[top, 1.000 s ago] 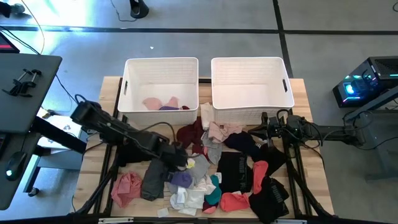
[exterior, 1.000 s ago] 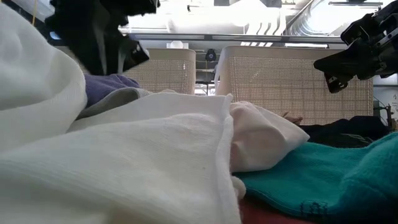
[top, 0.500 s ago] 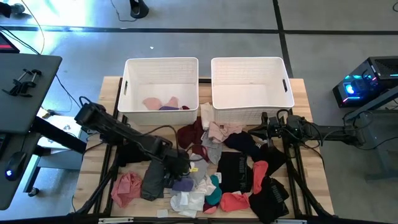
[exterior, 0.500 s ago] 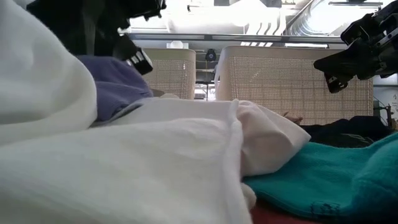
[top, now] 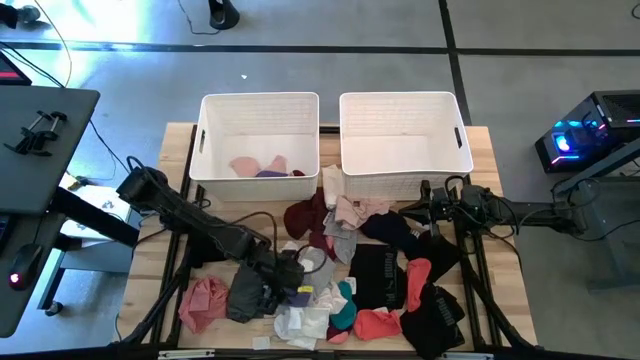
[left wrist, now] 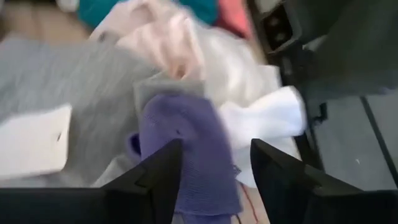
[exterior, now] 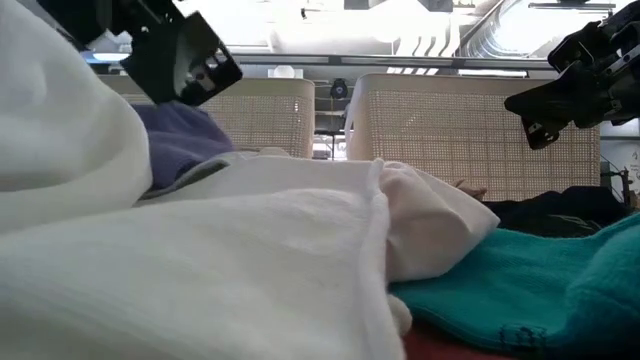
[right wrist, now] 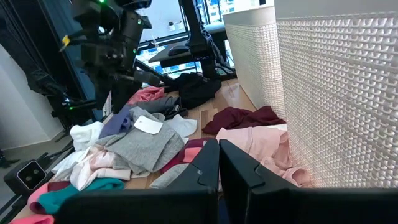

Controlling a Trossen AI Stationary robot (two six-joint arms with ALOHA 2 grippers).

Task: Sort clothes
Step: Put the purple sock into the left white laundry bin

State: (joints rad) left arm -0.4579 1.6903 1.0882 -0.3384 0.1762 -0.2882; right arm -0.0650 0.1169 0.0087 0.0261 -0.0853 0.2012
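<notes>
Two grippers show: the left gripper (left wrist: 214,165), jaws spread, straddles a lavender garment (left wrist: 186,149) in the near clothes pile (top: 350,270), partly hidden by the arm; the right gripper (right wrist: 217,163) waits clenched by the right basket (top: 405,140).

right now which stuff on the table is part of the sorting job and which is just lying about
Part of the job:
- lavender garment between the open left gripper fingers
- pile of clothes on the table
- garments already in the left basket
- empty right basket

Just lying about:
- white tag
- right gripper, shut, waiting by the right basket
</notes>
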